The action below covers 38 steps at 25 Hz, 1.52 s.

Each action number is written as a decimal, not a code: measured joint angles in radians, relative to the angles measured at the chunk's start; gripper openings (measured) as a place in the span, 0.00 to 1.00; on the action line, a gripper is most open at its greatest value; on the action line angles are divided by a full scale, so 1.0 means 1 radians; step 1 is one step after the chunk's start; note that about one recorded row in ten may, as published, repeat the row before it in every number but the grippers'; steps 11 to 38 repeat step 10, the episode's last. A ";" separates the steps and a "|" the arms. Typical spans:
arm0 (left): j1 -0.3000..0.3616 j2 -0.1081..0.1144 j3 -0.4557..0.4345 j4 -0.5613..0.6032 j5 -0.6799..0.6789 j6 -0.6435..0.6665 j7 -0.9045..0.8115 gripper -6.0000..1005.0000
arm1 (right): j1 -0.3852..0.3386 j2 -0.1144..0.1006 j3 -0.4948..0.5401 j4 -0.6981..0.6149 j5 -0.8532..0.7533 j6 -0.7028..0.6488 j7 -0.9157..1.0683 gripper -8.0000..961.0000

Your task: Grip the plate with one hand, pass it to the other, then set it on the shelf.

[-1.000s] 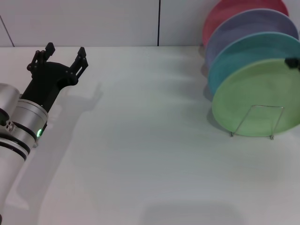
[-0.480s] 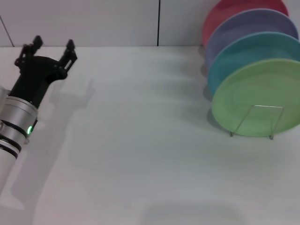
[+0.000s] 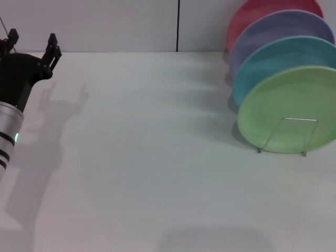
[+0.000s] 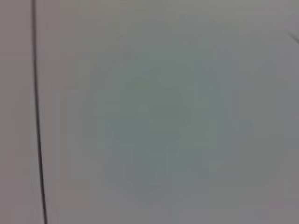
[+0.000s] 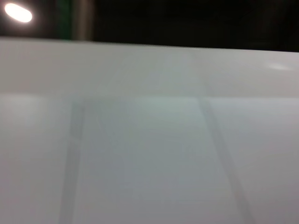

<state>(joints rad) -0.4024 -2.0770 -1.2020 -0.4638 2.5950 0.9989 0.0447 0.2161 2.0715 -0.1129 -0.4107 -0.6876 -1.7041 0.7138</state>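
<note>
White tabletop (image 3: 157, 173) fills most of the head view, backed by a pale panelled wall with one dark vertical seam. At the right edge of the frame a row of plates stands on edge, leaning back one behind the other: a pink plate (image 3: 262, 13) at the rear, then the lavender plate (image 3: 283, 29), the light blue plate (image 3: 278, 58), and foremost the light green plate (image 3: 286, 107). The green plate sits in the shelf (image 3: 291, 135), a thin wire rack whose front loop crosses its lower face, so judging by how things lie the placing looks done.

In the upper left corner the left gripper (image 3: 30, 43) hangs above the table, well apart from the plates, its two black fingers spread with nothing between them. The right gripper is not in the head view, and the right wrist view shows only blurred pale surface and a dark background with a lamp, so its state cannot be told. The left wrist view shows only blank wall and a dark seam.

As for handling, the plate looks rigid, matte and probably light to moderate in weight, though likely to chip if knocked. Its shallow rim is the natural hold: pinch the upper free edge, clear of the wire loop and of the blue plate just behind it.
</note>
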 joint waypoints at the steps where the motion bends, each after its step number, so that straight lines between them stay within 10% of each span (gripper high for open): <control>1: -0.021 -0.001 -0.019 0.011 -0.001 -0.013 0.133 0.81 | -0.005 0.000 0.013 0.049 0.002 0.003 -0.046 0.76; 8: -0.071 -0.002 -0.019 0.012 -0.058 -0.059 0.422 0.81 | -0.042 0.002 0.022 0.174 -0.003 0.015 -0.101 0.76; 38: -0.083 0.000 -0.018 0.017 -0.089 -0.074 0.376 0.81 | -0.049 0.003 0.022 0.187 -0.003 0.018 -0.101 0.76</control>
